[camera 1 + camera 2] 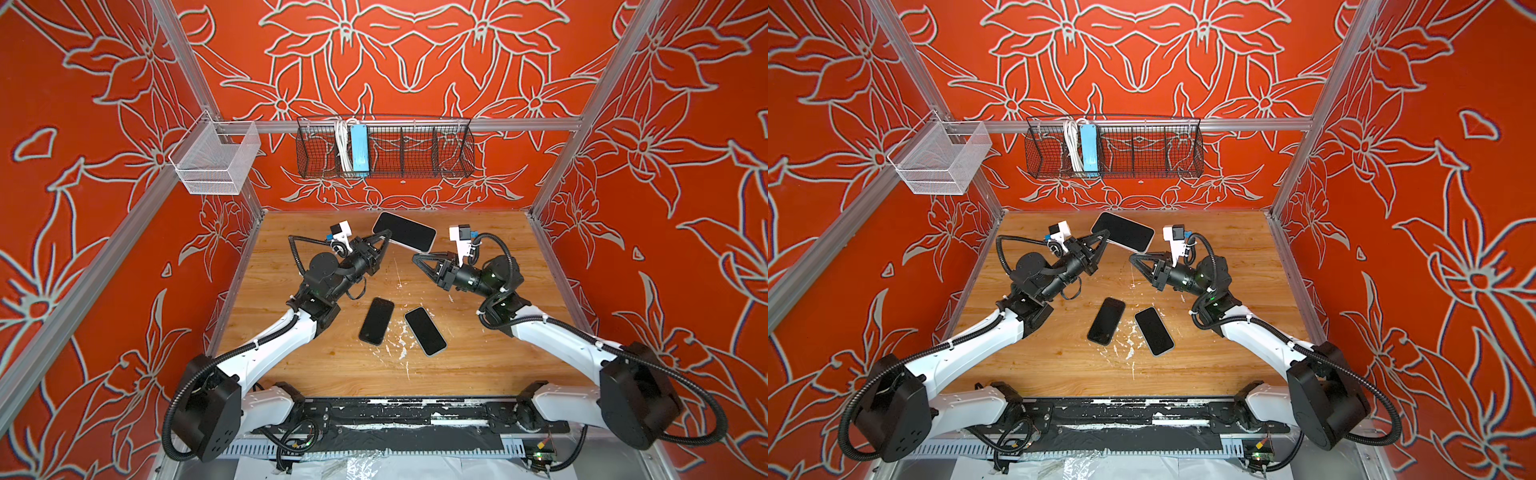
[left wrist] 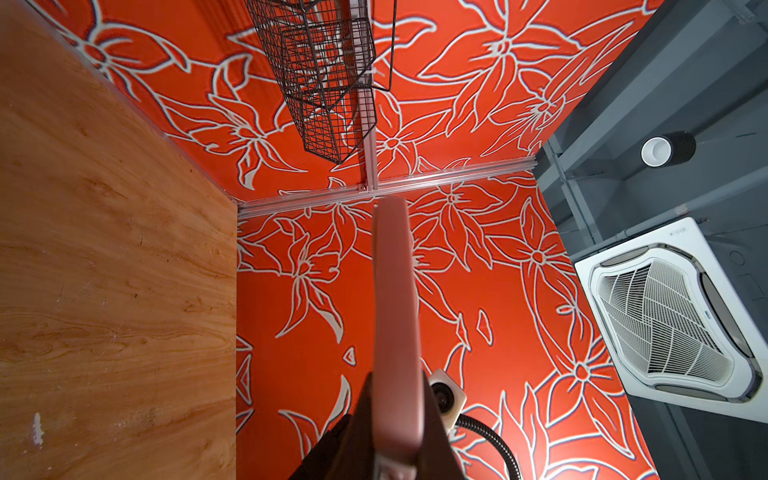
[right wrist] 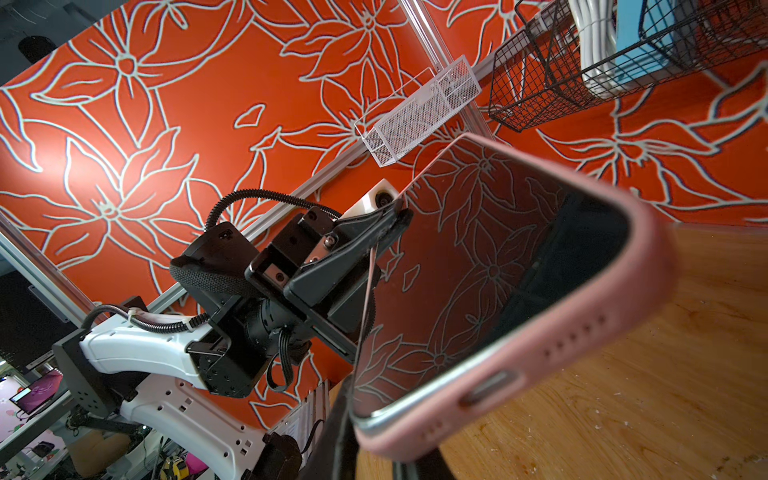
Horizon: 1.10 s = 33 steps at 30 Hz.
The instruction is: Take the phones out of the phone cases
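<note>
The phone [image 1: 405,230] [image 1: 1123,230], with a dark screen [image 3: 478,270], sits in a pink phone case [image 3: 582,332] and is held in the air over the far middle of the table. My left gripper [image 1: 384,237] [image 1: 1102,237] [image 3: 395,216] is shut on its left edge; the pink case edge [image 2: 392,311] runs out from between those fingers. My right gripper [image 1: 417,257] [image 1: 1133,257] [image 3: 386,449] is shut on the near right corner, one finger on the screen side and one under the case. At that corner the phone's silver rim shows above the case lip.
Two other dark phones [image 1: 377,321] [image 1: 425,331] lie flat near the middle of the wooden table [image 1: 478,353]. A black wire basket [image 1: 384,151] with a blue power strip [image 1: 359,149] hangs on the back wall. A white mesh basket [image 1: 216,160] hangs at the left.
</note>
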### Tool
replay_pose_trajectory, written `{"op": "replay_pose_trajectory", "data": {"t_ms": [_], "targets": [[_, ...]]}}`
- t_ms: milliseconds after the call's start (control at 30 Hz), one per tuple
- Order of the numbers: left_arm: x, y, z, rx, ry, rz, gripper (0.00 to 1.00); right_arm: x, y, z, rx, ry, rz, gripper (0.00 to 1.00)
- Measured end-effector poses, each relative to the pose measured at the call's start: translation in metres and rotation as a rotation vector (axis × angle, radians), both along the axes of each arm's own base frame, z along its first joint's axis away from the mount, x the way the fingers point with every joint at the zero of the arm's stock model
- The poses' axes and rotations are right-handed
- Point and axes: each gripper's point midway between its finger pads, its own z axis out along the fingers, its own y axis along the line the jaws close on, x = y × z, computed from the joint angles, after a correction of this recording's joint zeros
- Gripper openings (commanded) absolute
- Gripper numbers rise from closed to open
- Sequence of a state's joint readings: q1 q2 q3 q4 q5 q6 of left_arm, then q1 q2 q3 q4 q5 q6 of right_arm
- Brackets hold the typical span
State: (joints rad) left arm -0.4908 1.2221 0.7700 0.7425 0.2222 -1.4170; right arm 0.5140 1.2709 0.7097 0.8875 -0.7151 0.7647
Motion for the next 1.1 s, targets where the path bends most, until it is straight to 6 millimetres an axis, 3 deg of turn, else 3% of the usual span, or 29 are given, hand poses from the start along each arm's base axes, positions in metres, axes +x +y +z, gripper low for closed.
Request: {"op": "replay_pose_trajectory", "data": {"t_ms": [700, 1100], "targets": [[-0.001, -0.001, 0.001, -0.01, 0.001, -0.008, 0.0, 0.002, -0.002, 0.004, 0.021, 0.002, -0.002, 0.16], [0.0, 0.001, 0.004, -0.019, -0.003, 0.0, 0.0, 0.007, 0.0, 0.011, 0.042, -0.002, 0.02, 0.21]]}}
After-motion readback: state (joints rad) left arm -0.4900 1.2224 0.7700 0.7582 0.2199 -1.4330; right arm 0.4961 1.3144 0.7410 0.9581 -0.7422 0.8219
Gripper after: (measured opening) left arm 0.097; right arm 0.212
